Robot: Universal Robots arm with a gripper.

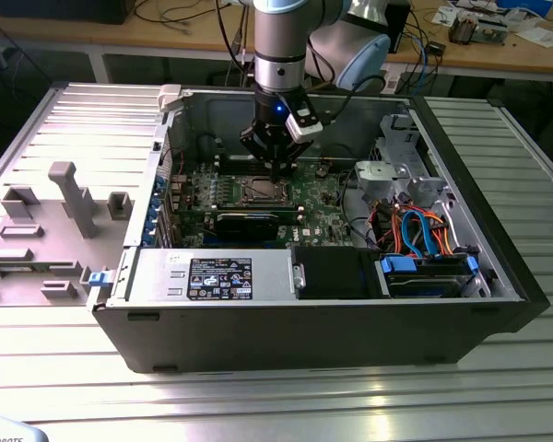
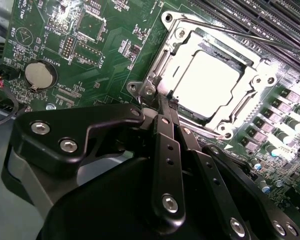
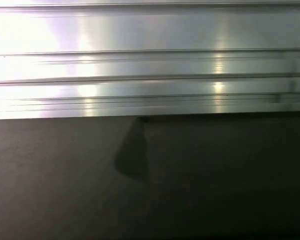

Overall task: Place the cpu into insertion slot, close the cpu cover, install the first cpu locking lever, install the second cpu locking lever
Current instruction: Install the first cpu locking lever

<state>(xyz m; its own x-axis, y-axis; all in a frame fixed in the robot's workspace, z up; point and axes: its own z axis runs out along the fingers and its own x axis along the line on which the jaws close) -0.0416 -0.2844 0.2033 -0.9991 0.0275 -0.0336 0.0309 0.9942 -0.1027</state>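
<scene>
Cpu [image 2: 206, 82] sits in the socket w/ the cpu cover [image 2: 160, 65] shut over it (holding it flat). Gripper [image 2: 162, 107] clenched, empty, tips just beside the cover's near corner.

A ribbed, silvery aluminium desk [image 1: 286, 405] carries the computer case and the grey tray in the exterior view. Resting directly on it is a large black open computer case [image 1: 313, 322], lying on its side with the interior facing up. On the desk toward the exterior view's left sits a flat grey plastic fixture tray [image 1: 46, 239] with several upright grey blocks. The desk's ribbed metal surface [image 3: 150, 60] also appears in the first wrist view.
</scene>
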